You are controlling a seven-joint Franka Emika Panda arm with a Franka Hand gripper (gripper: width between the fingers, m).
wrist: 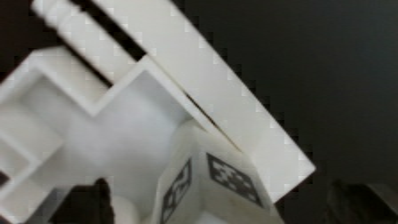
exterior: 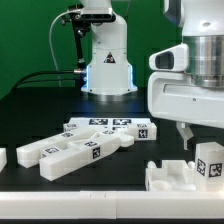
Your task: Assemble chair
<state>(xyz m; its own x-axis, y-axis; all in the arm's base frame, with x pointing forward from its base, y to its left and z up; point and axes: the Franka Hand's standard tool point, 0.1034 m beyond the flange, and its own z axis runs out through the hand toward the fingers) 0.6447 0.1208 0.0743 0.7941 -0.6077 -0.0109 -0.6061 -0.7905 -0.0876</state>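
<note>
My gripper (exterior: 198,134) hangs at the exterior view's right, low over a white chair part (exterior: 172,176) at the front edge. Beside it stands a white tagged piece (exterior: 210,160). In the wrist view my gripper (wrist: 217,206) is open, with its dark fingertips (wrist: 80,206) far apart. A white piece with black marker tags (wrist: 222,180) lies between them, with a gap on at least one side. Behind it are blurred white slats and panels (wrist: 151,85). Several more white tagged chair parts (exterior: 80,148) lie in a heap at the table's middle.
The arm's white base (exterior: 106,60) stands at the back centre with cables beside it. A small white part (exterior: 2,158) shows at the exterior view's left edge. The table top is black, and a green wall lies behind.
</note>
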